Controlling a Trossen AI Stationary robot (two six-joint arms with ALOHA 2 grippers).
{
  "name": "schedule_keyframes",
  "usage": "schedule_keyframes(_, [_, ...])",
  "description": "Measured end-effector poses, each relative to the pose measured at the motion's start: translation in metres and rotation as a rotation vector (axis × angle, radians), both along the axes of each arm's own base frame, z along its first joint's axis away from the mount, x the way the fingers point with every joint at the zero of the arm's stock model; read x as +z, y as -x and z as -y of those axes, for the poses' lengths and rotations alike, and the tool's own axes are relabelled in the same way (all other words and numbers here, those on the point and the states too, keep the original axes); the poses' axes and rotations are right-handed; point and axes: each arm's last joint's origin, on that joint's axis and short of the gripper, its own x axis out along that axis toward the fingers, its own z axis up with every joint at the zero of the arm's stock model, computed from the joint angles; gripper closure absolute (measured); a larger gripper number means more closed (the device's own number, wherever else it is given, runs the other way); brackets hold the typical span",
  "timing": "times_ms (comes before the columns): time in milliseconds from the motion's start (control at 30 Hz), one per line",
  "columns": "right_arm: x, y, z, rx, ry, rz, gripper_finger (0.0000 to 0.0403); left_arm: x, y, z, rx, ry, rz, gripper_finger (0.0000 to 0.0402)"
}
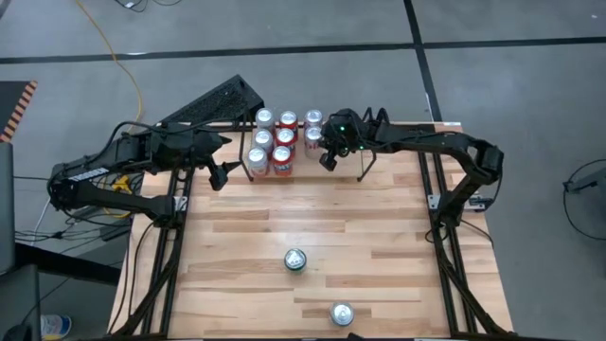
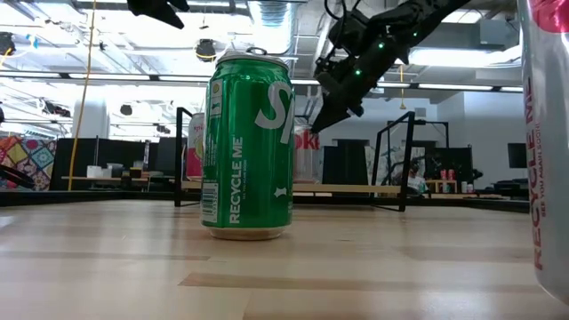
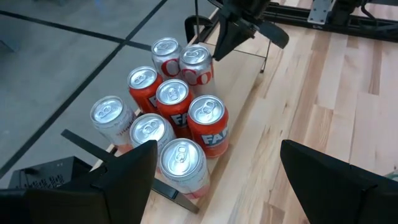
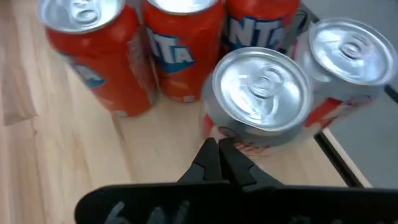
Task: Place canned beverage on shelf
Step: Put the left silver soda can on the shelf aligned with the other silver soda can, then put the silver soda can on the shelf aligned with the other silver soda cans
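The shelf [image 1: 365,169] stands at the table's far edge, a black wire rack with a light wood floor [image 3: 245,81]. Several cans [image 1: 275,142] stand upright on its left part: orange ones [image 3: 208,124] and silver-and-red ones [image 3: 198,62]. A green can [image 1: 295,260] stands upright on the table's middle and is large in the low view [image 2: 249,147]. Another can [image 1: 342,314] stands near the near edge. My right gripper [image 1: 328,159] is shut and empty, right beside the front rightmost silver-and-red can [image 4: 261,93]. My left gripper [image 1: 220,176] is open and empty at the shelf's left end.
The black tubular frame [image 1: 445,237] runs along the table's left and right sides. A black perforated panel [image 1: 213,102] lies behind the shelf's left end. The can near the front fills the low view's right edge [image 2: 547,151]. Bare wood lies between the shelf and the green can.
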Motion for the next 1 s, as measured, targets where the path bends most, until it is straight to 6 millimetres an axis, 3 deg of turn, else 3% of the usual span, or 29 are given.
schedule_keyframes(167, [0.009, 0.002, -0.013, 0.045, -0.045, 0.021, 0.0403, 0.000, 0.000, 0.000, 0.000, 0.000, 0.000, 0.0077])
schedule_keyframes(400, [0.043, 0.021, -0.032, 0.043, 0.008, 0.072, 0.0403, 0.000, 0.000, 0.000, 0.000, 0.000, 0.000, 0.0077])
schedule_keyframes(567, [0.073, 0.045, -0.035, 0.040, 0.018, 0.165, 0.0403, 0.000, 0.000, 0.000, 0.000, 0.000, 0.000, 0.0077])
schedule_keyframes(767, [0.122, 0.087, -0.058, 0.147, 0.053, 0.356, 0.0403, 0.000, 0.000, 0.000, 0.000, 0.000, 0.000, 0.0077])
schedule_keyframes(1000, [0.158, 0.126, -0.082, 0.230, 0.076, 0.539, 0.0403, 0.000, 0.000, 0.000, 0.000, 0.000, 0.000, 0.0077])
